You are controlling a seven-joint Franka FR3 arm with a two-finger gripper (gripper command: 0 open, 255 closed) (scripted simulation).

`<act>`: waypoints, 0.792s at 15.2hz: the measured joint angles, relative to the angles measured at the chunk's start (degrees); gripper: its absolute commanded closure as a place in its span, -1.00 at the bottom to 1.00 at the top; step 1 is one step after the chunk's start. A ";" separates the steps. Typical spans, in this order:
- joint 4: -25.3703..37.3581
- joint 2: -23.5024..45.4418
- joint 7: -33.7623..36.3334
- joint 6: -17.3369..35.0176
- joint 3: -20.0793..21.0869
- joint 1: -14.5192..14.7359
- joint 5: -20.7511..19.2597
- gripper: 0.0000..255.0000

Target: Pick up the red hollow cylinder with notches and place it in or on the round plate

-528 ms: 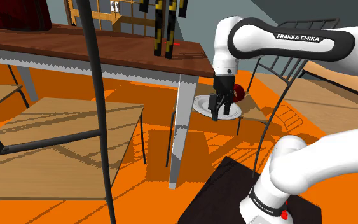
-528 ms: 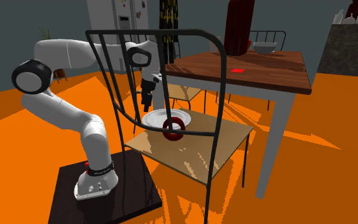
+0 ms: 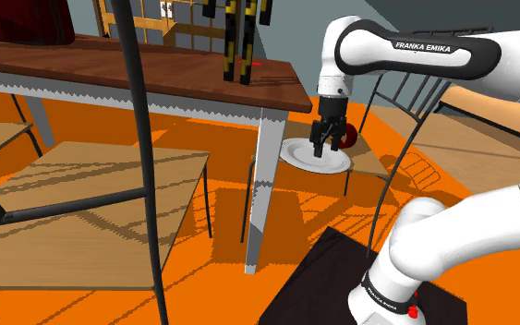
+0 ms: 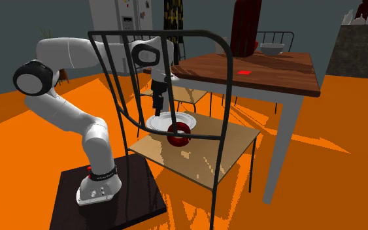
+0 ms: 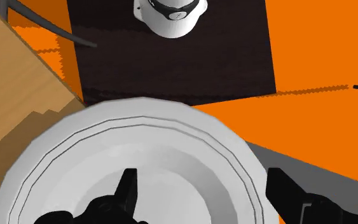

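Observation:
The red hollow cylinder (image 3: 345,137) rests on a wooden chair seat (image 4: 231,140), touching the edge of the round white plate (image 3: 295,153). In the second exterior view the cylinder (image 4: 178,141) lies at the plate's near edge, on the side toward the camera. My black gripper (image 3: 320,151) hangs over the plate, fingers open with nothing between them, a short way from the cylinder. From the wrist, the plate's rim (image 5: 139,116) curves beneath my gripper (image 5: 205,191), whose two fingers stand wide apart.
A brown table (image 3: 156,74) on a grey leg (image 3: 262,185) stands at the shoulder view's left of the chair. A black wire chair back (image 4: 223,98) crosses the foreground of the second exterior view. The dark stand (image 4: 130,196) sits on the orange floor.
The gripper has risen a little and shifted toward the shoulder view's right, closer to the red cylinder. It stays open. The cylinder and the plate have not moved.

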 measured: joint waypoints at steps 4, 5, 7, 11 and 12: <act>2.70 1.63 -2.81 0.95 -3.31 -2.12 -3.72 -1.00; 4.00 2.72 -3.34 1.28 -4.00 -2.48 -4.39 -1.00; 5.78 3.95 -4.89 1.88 -5.77 -3.46 -6.04 -1.00; 10.66 6.56 -7.88 2.09 -9.09 -5.13 -8.73 -1.00; 11.93 7.26 -8.92 2.23 -10.16 -5.61 -9.46 -1.00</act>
